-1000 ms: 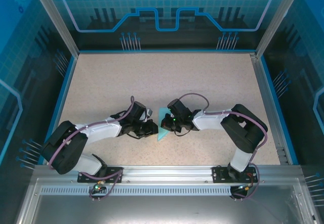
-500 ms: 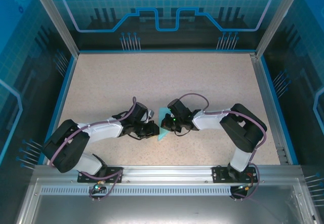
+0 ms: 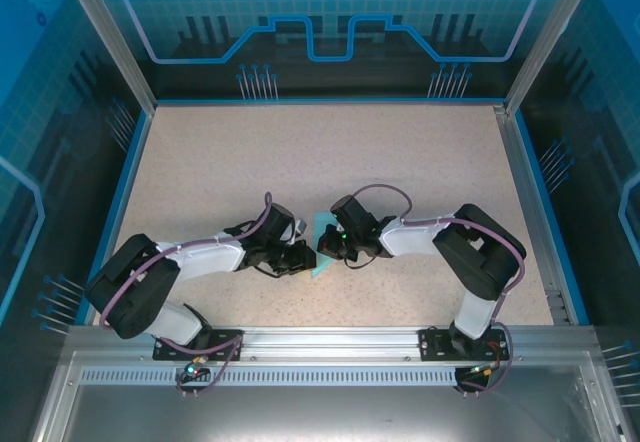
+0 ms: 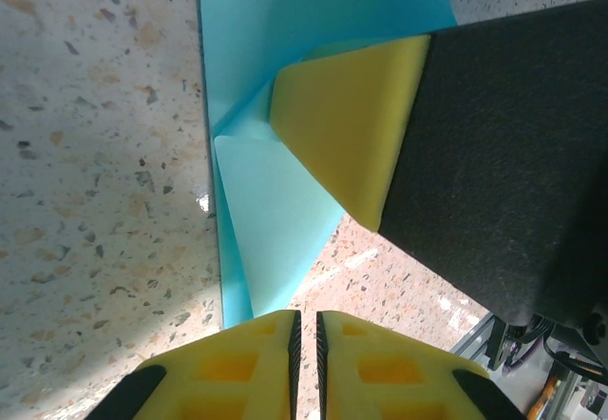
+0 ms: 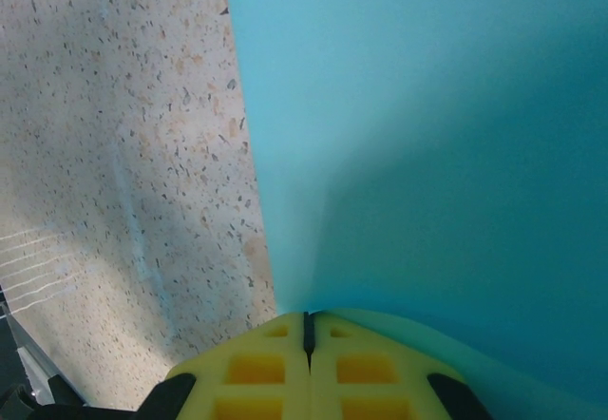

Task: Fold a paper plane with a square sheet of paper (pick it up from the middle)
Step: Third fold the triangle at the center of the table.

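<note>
The square sheet of paper, light cyan and partly folded into a pointed shape, lies at the table's middle between both grippers. My right gripper is shut on a raised fold of it. In the right wrist view the paper rises straight out of the shut tips of that gripper. In the left wrist view the right gripper's yellow finger sits on the paper's fold. My left gripper is shut to a narrow slit with bare table showing through it. Its left tip is at the paper's pointed near end. From above, the left gripper stands just left of the paper.
The speckled beige table is bounded by a blue rim and metal frame posts. Both arm bases are bolted to the rail at the near edge. Open table stretches behind and to both sides of the grippers.
The left arm's elbow and shoulder have shifted very slightly. Both grippers stay at the paper with their jaws unchanged.
</note>
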Controlling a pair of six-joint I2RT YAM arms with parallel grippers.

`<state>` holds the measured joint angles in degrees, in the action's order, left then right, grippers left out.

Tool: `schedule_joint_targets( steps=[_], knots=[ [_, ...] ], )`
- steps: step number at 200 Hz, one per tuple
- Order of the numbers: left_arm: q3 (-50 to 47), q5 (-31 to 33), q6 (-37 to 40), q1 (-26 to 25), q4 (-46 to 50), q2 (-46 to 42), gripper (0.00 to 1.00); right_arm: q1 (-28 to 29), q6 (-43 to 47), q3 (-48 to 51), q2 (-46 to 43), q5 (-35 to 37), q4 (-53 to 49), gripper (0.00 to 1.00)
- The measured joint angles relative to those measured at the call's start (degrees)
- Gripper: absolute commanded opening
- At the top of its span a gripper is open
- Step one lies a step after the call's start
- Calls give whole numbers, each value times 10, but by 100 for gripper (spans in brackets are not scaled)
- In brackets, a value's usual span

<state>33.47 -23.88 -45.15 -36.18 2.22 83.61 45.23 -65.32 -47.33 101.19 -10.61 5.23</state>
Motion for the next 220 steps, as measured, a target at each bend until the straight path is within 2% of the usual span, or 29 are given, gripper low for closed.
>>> schedule_joint_targets(
  steps=[220],
  knots=[
    [2, -4, 0, -11, -13, 38, 16, -6, 0, 0, 11, -6, 10, 0]
  ],
)
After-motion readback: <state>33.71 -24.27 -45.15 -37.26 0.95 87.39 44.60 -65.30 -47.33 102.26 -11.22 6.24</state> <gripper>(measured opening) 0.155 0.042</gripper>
